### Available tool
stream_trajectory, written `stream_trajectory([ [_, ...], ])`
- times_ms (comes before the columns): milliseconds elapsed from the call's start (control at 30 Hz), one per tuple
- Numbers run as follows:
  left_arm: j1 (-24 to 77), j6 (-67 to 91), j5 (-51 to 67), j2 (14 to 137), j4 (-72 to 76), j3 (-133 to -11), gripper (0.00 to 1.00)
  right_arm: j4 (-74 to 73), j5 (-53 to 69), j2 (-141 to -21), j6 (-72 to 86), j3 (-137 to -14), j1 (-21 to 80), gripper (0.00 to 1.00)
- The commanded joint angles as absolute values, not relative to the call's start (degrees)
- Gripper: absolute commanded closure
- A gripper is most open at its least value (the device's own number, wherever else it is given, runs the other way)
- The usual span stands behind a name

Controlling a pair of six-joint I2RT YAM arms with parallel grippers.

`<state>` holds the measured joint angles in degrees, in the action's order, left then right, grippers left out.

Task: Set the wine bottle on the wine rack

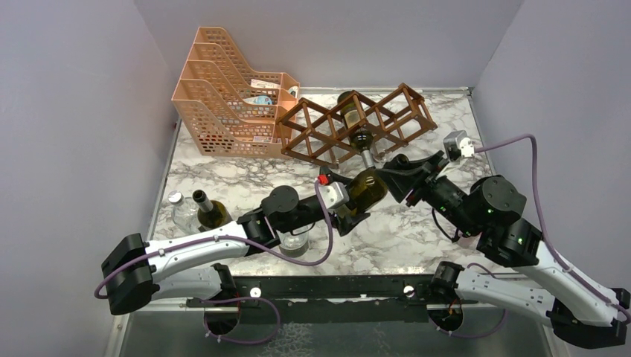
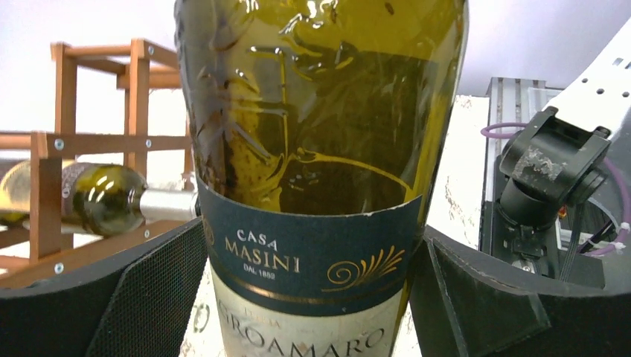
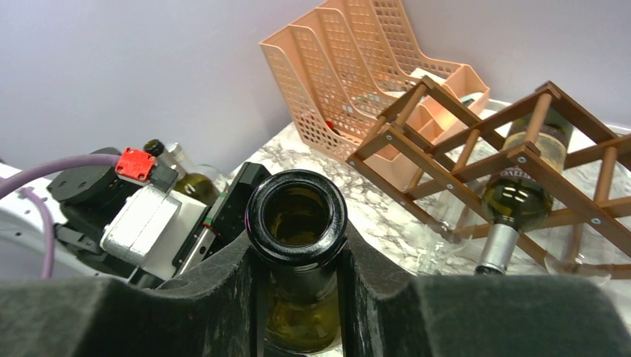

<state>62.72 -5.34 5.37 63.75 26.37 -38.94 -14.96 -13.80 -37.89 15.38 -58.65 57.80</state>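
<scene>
The green wine bottle (image 1: 364, 188) hangs tilted over the middle of the table, in front of the wine rack (image 1: 387, 119). My right gripper (image 1: 394, 177) is shut on its neck; the right wrist view shows the open mouth (image 3: 298, 216) just above the closed fingers (image 3: 223, 297). My left gripper (image 1: 356, 204) stands open, with a finger on either side of the bottle's labelled body (image 2: 320, 149), close against the glass. The reddish-brown lattice rack (image 2: 56, 186) (image 3: 446, 156) holds another bottle (image 1: 356, 123) lying in one opening, neck pointing toward me.
A peach perforated file tray (image 1: 223, 97) stands left of the rack at the back. A dark bottle (image 1: 208, 212) and a clear one (image 1: 178, 212) stand at the near left, beside the left arm. A glass (image 1: 294, 242) sits under that arm.
</scene>
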Motion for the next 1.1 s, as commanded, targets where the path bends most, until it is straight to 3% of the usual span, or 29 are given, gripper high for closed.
stream_trajectory([
  [0,62.7,-9.9,9.8,62.5,31.8,-38.3,0.01,-4.8,-6.9,-35.3,16.8,-60.2,58.2,0.99],
  [133,62.7,-11.5,8.1,62.4,32.3,-38.4,0.03,-4.7,-4.7,-34.2,16.4,-59.7,58.3,0.99],
  [233,62.7,-12.1,8.1,62.2,33.1,-38.5,0.19,-4.9,-4.6,-33.6,16.4,-59.3,58.3,0.99],
  [333,62.7,-14.3,8.0,61.7,33.4,-38.7,0.5,-6.4,-4.8,-33.4,16.3,-59.5,58.3,0.95],
  [400,62.7,-17.5,8.8,61.1,33.4,-38.8,0.98,-8.4,-5.9,-33.4,17.0,-60.1,58.2,0.84],
  [533,62.7,-26.6,8.4,59.3,32.9,-39.5,1.0,-13.3,-7.9,-33.4,17.1,-61.3,58.2,0.54],
  [600,62.7,-31.3,7.8,58.4,32.4,-40.2,1.0,-15.8,-9.0,-33.4,17.0,-62.1,58.3,0.45],
  [800,62.7,-44.3,1.9,58.7,25.9,-42.8,1.0,-25.7,-11.3,-33.8,16.1,-65.9,58.3,0.31],
  [1067,62.7,-59.3,-1.8,57.3,17.8,-42.0,1.0,-40.0,-15.5,-37.3,15.0,-71.5,58.2,0.29],
])
